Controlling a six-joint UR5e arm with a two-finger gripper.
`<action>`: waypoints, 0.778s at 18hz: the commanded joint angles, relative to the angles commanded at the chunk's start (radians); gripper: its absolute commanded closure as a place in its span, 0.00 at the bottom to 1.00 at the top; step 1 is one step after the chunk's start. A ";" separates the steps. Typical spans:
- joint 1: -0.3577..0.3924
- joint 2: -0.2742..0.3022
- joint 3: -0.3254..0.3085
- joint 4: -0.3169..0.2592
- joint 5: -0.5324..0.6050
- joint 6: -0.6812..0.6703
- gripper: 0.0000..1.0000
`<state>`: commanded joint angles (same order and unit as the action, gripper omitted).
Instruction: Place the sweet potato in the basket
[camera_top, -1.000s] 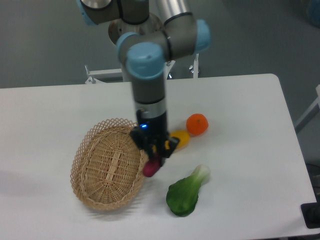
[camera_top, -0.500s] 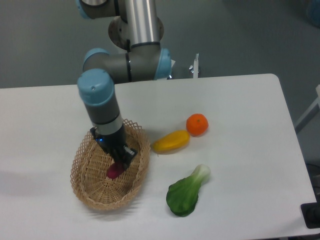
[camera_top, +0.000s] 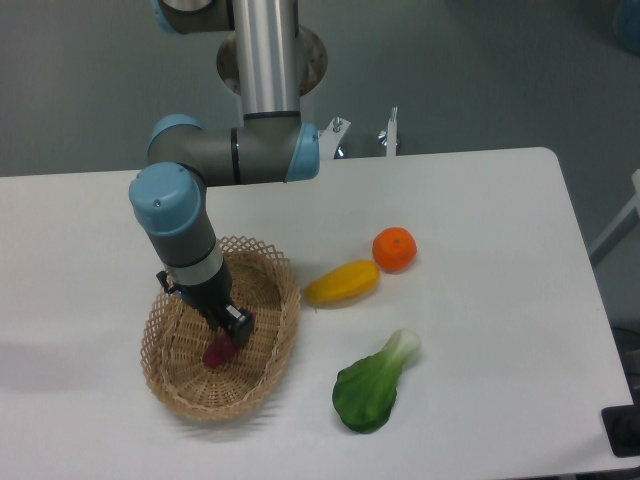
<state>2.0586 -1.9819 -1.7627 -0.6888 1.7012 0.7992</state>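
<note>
Basket (camera_top: 262, 262) holds my gripper (camera_top: 227, 340) low inside it, fingers pinching the sweet potato (camera_top: 215, 352) just over the woven floor. I worry a release from a tilt lets the tuber roll toward the rim, or a finger snags the open weave and drags the basket.

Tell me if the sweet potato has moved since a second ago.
Yes. The sweet potato went left, from beside the basket rim to inside it, away from the orange.

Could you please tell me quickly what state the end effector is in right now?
End effector: closed on the sweet potato, low inside the basket.
</note>
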 joint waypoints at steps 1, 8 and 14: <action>0.000 0.003 0.017 0.000 0.002 0.000 0.00; 0.101 0.015 0.150 0.000 0.005 -0.031 0.00; 0.231 0.041 0.209 -0.014 0.005 0.061 0.00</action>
<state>2.2900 -1.9406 -1.5539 -0.7026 1.7058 0.8602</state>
